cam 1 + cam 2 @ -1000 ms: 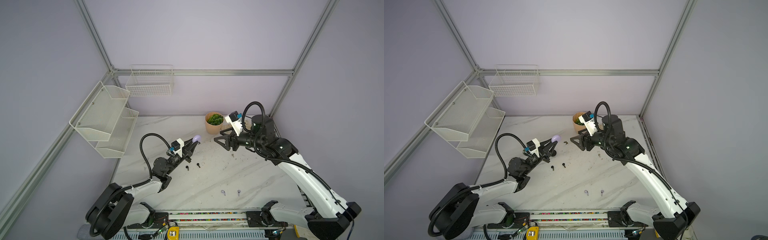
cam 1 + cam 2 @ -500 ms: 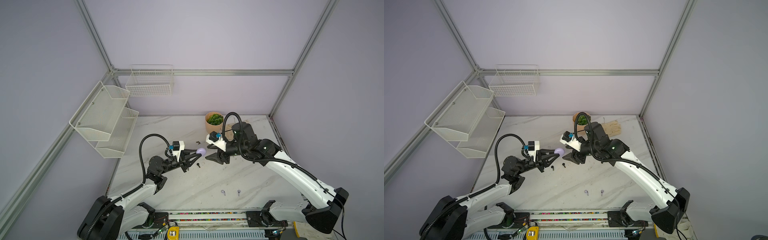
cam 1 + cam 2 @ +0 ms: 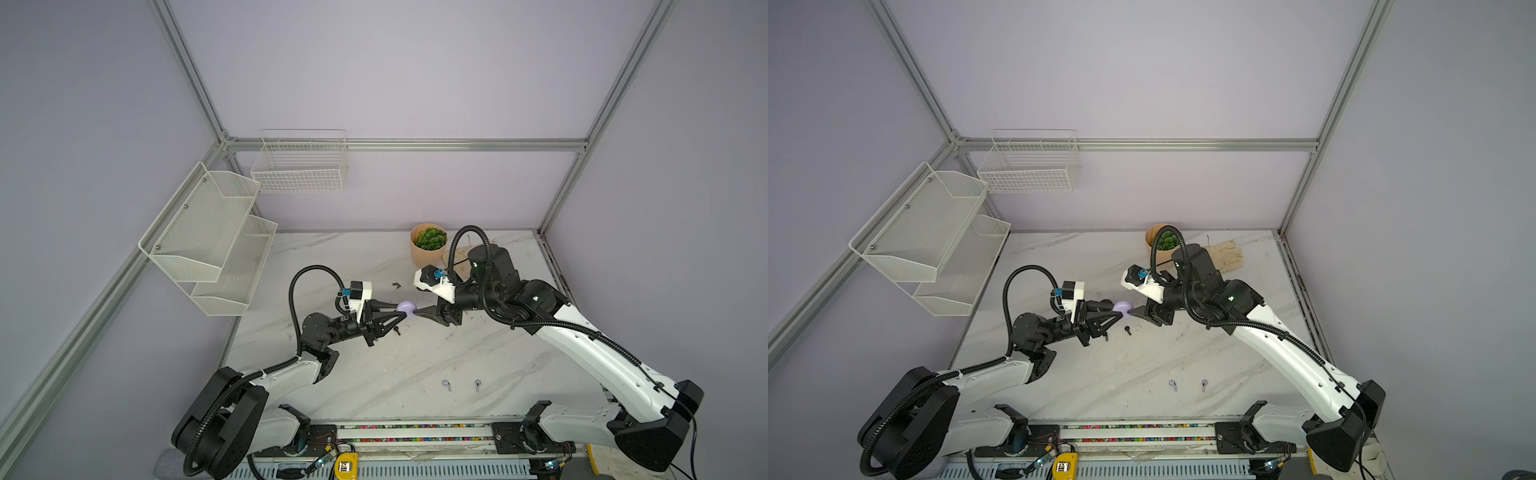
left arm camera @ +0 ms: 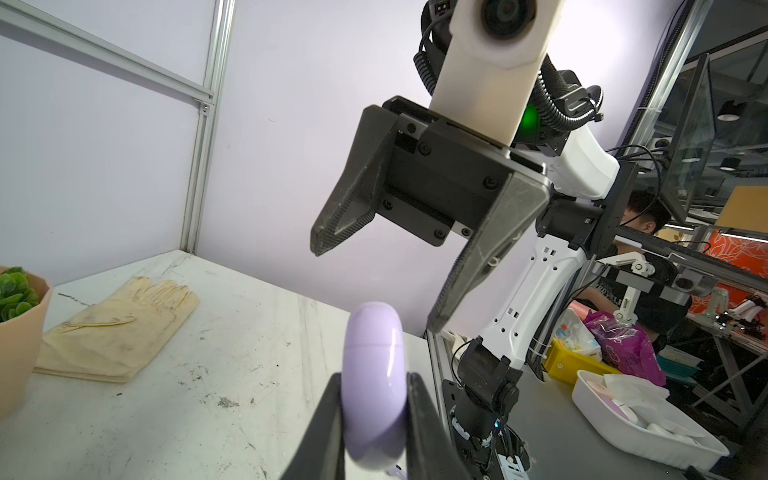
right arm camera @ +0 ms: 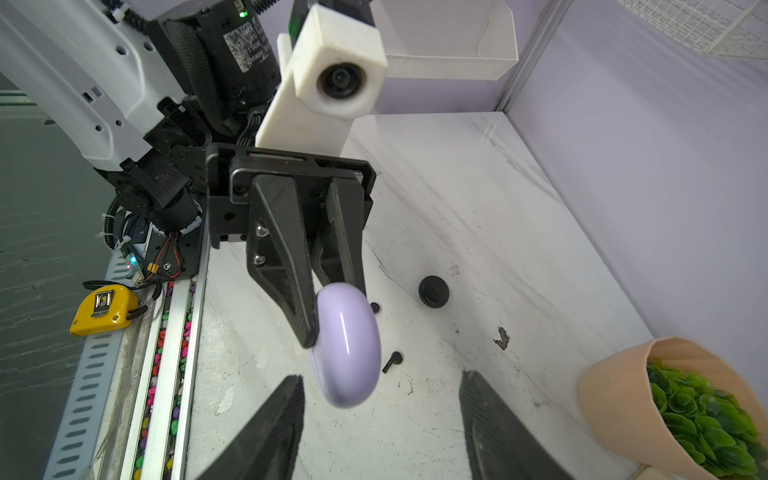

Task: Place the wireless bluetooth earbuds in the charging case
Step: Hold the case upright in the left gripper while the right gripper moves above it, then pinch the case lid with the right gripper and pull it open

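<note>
Right end effector closer, glossy lilac case

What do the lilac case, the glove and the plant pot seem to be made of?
The lilac case is probably hard plastic with a glossy finish: a sharp streak of light runs along its curve. The glove looks like soft cream fabric or leather, matt, creased and stained; I cannot tell which. The plant pot seems to be matt peach plastic or ceramic: its wall is even and dull.

Lilac walls and a metal frame enclose the marble table. Left of the pot hang a shelf and basket; a glove lies right.
</note>
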Robot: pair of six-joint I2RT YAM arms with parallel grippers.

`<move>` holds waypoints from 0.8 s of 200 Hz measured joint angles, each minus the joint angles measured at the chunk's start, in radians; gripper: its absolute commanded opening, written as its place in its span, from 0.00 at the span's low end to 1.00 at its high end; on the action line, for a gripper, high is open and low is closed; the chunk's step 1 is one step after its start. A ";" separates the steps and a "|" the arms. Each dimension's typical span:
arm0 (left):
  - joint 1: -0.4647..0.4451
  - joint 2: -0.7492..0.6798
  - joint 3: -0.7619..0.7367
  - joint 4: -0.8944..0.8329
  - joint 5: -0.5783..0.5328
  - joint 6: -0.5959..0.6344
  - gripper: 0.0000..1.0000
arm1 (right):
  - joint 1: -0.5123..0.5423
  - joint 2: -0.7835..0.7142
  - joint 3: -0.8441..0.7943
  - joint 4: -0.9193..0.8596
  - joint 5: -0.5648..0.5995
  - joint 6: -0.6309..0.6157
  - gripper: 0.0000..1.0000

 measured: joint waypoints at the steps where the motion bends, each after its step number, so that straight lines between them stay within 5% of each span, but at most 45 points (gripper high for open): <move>1: 0.000 0.000 0.000 0.000 0.000 0.000 0.00 | 0.000 0.000 0.000 0.001 -0.001 0.000 0.61; 160: 0.001 0.011 0.000 0.006 0.003 -0.014 0.00 | 0.018 0.039 -0.038 0.079 0.007 0.066 0.53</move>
